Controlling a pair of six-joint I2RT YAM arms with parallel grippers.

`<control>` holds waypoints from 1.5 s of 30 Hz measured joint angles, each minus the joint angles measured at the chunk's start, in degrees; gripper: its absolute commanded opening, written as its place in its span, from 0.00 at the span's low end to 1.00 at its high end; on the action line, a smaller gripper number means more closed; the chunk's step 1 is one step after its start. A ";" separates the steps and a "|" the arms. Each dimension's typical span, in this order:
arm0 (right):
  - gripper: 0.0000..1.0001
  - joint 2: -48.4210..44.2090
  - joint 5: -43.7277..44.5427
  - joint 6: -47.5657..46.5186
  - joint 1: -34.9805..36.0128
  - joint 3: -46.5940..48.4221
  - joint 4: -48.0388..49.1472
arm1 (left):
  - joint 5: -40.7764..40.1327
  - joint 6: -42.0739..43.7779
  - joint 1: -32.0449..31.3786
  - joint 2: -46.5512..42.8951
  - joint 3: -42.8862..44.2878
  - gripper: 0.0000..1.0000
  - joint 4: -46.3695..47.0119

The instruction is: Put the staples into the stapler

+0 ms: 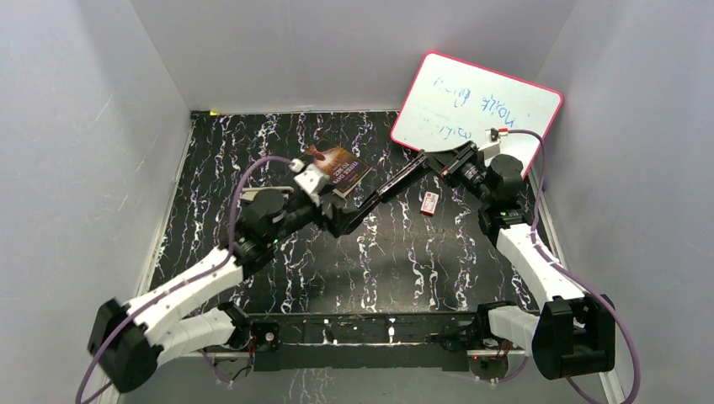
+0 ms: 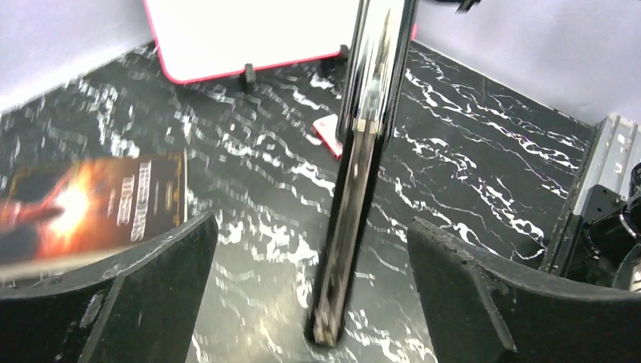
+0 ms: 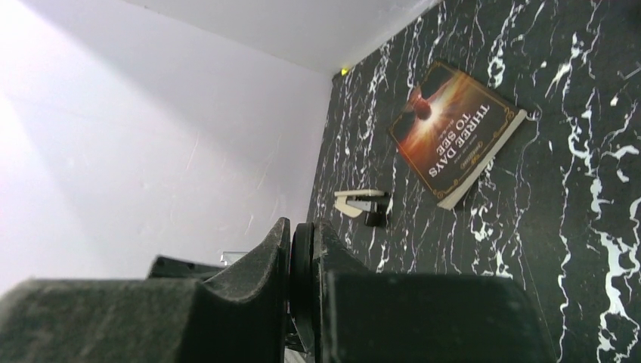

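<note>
A long black stapler with a chrome rail is opened out, running diagonally between my two grippers. My right gripper is shut on its far end, which shows as a thin black part pinched between the fingers. My left gripper is open, with its fingers wide on either side of the stapler's near end, apart from it. That end is up in the air above the table. The small white-and-red staple box lies on the table beside the stapler and also shows in the left wrist view. No loose staple strips show.
A book lies at the back centre. A red-framed whiteboard leans at the back right. A small beige-and-black object lies at the left beside my left arm. Grey walls close in three sides of the black marbled table.
</note>
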 measured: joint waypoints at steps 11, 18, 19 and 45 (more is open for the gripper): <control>0.00 0.11 -2.97 -0.24 -0.02 -3.23 -0.02 | 18.01 7.85 -0.02 21.99 10.43 0.93 5.29; 0.00 0.11 -2.95 -0.20 -0.02 -3.23 0.02 | 21.92 7.96 -0.04 23.65 10.45 0.72 6.01; 0.00 0.11 -2.95 -0.17 -0.02 -3.23 0.02 | 22.18 8.15 -0.07 23.74 10.45 0.68 5.95; 0.48 -3.04 -0.44 -2.60 0.07 -4.04 -3.06 | 20.55 15.98 -0.09 27.23 13.20 0.00 -2.36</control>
